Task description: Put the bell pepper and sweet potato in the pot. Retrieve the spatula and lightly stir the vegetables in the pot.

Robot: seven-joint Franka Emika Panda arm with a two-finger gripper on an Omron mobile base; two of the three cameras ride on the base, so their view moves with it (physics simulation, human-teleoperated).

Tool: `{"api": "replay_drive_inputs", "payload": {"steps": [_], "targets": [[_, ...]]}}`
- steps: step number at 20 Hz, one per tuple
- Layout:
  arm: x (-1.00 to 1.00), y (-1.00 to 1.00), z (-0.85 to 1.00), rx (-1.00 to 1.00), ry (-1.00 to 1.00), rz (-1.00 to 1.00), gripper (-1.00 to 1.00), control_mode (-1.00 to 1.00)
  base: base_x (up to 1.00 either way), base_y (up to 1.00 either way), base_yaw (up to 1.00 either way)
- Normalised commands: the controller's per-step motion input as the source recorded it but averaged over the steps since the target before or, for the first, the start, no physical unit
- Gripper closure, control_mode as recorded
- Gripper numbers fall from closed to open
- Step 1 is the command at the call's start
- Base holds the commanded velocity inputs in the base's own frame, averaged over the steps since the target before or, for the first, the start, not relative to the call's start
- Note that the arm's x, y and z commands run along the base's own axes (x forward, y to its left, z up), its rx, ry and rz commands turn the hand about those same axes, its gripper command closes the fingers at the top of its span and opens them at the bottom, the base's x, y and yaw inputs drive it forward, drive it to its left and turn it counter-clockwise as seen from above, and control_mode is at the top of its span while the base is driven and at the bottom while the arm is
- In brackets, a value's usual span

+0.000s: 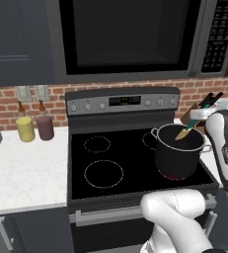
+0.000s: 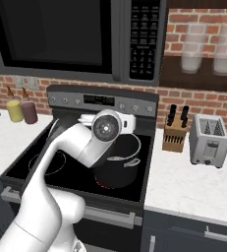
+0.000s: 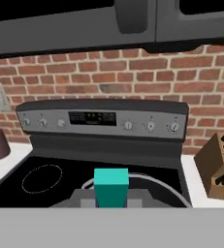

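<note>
The claw (image 3: pixel 111 201) is clamped on the spatula (image 1: pixel 186 131), its slim teal handle slanting toward 7 o'clock into the tall dark metal pot (image 1: pixel 177 160) with a shiny rim.

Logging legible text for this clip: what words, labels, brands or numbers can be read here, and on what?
None can be read.
Stove display: light digits, too blurred.
Microwave keypad: rows of marks, too small.
Stove knobs: no readable markings.
Toaster: no visible label.

Yellow canister (image 1: pixel 25 128) beside maroon canister (image 1: pixel 45 127) — knife block (image 2: pixel 175 133) near toaster (image 2: pixel 209 140), perhaps touching — stove (image 1: pixel 115 170) between.
</note>
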Motion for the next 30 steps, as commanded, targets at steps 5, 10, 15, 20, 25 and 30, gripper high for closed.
{"api": "replay_drive_inputs", "payload": {"steps": [5, 10, 15, 20, 25, 30], "targets": [[0.51, -0.23, -0.41, 0.0, 0.03, 0.0, 1.0, -1.0, 0.0, 0.0, 0.0], [0.49, -0.18, -0.47, -0.03, 0.11, 0.0, 1.0, -1.0, 0.0, 0.0, 0.0], [0.32, -0.02, -0.37, -0.02, 0.16, 0.0, 1.0, -1.0, 0.0, 0.0, 0.0], [0.22, 0.0, -0.33, -0.02, 0.1, 0.0, 1.0, -1.0, 0.0, 0.0, 0.0], [0.02, 0.0, -0.39, -0.01, 0.0, 0.0, 1.0, -1.0, 0.0, 0.0, 0.0], [0.0, 0.0, -0.39, 0.0, 0.0, 0.0, 1.0, -1.0, 0.0, 0.0, 0.0]]}}
